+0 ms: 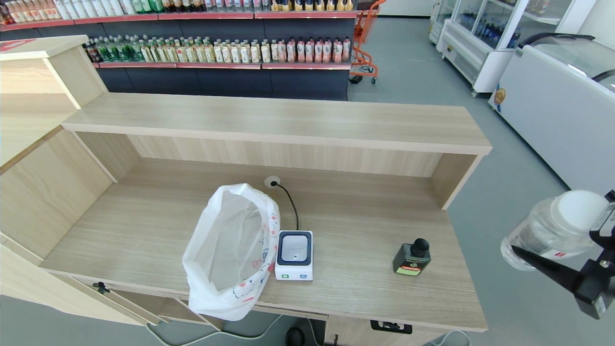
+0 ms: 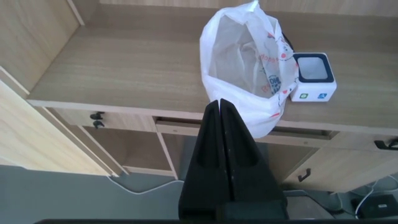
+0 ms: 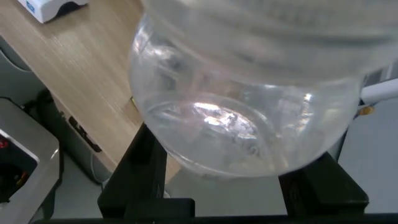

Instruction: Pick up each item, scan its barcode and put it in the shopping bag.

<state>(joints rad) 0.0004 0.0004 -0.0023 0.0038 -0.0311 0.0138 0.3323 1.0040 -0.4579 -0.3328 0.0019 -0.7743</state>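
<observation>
Shopping bag [image 1: 229,250]: white plastic, standing with its mouth gaping upward at the front edge of the counter [image 1: 365,211], its lower part sagging over that edge.

Scanner [image 1: 294,254]: white box with a dark-framed window, sitting just beside the bag on the robot's right and touching the bag's side. A black cable [image 1: 289,202] is running from it to a grommet hole [image 1: 272,181] near the back wall.

Dark bottle [image 1: 412,258]: black-capped, standing upright near the front edge, well apart from the scanner. Bare wood is lying open between the two, and more behind them up to the back wall.

Raised shelf [image 1: 288,120]: overhanging the back of the counter along its whole width.

Clear jar [image 1: 547,235]: white-lidded, tilted, hanging past the counter's right end over the grey floor and touching nothing on the wood.

Right gripper [image 3: 227,186]: its black fingers [image 3: 134,171] are clamping the jar's rounded body from both sides.

Left gripper [image 2: 219,124]: hanging out in front of the counter's front edge, facing the bag, its jaws pressed together with nothing between them.
</observation>
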